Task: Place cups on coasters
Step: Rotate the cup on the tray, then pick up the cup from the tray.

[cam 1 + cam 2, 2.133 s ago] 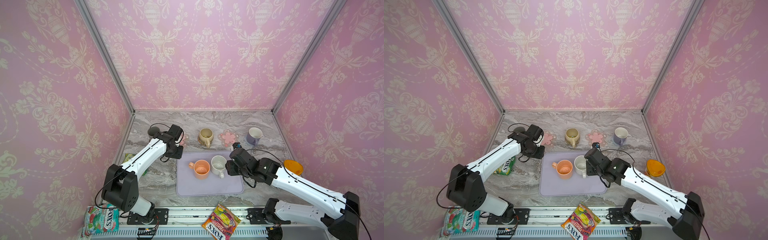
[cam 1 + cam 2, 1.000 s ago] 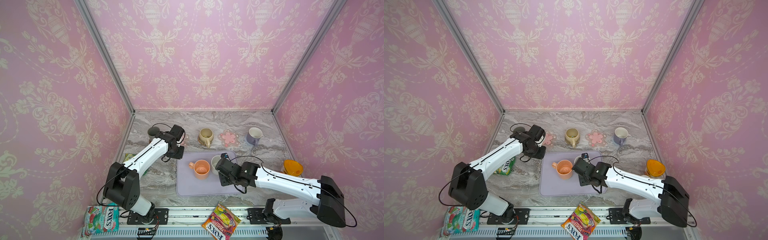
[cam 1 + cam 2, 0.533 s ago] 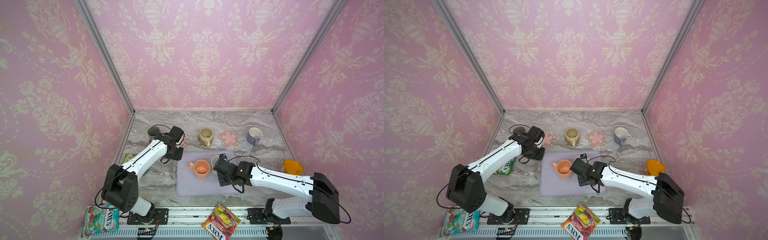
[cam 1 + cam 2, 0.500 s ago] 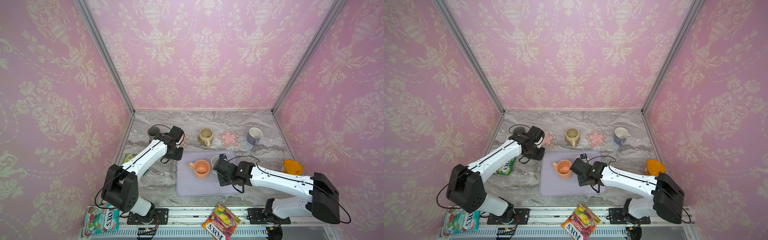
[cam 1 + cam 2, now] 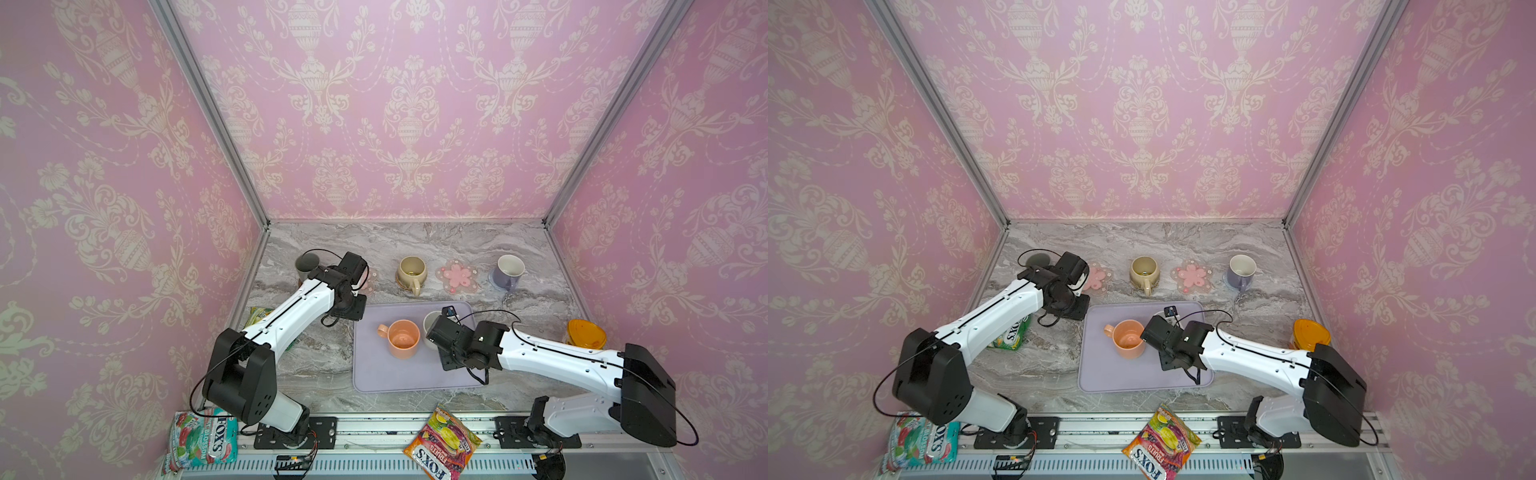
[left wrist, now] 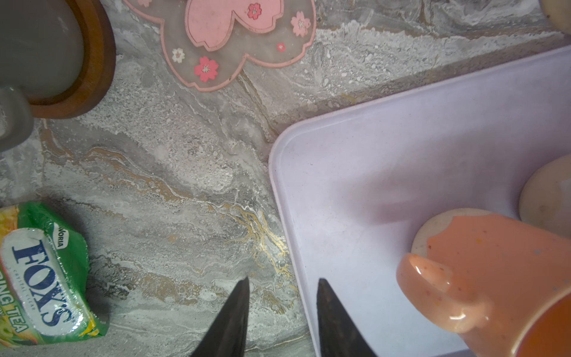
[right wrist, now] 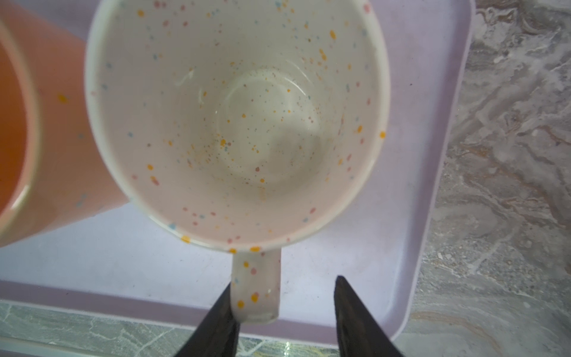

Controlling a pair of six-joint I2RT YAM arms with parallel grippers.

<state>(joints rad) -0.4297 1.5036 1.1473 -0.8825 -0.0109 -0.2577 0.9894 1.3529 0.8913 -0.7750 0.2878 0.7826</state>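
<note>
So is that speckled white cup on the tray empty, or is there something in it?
Empty. The right wrist view looks straight into the speckled white cup and shows its bare speckled bottom.

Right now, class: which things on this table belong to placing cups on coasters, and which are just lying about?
Belong:
peach-orange mug, speckled white mug, rounded beige mug, dark grey-green mug, lavender mug, two clear pink-flower coasters, brown disc coaster.

Lying about:
flat lavender tray, orange-lidded container, green Fox's sweet bag, teal Fox's sweet bag, yellow-red Fox's sweet bag.
</note>
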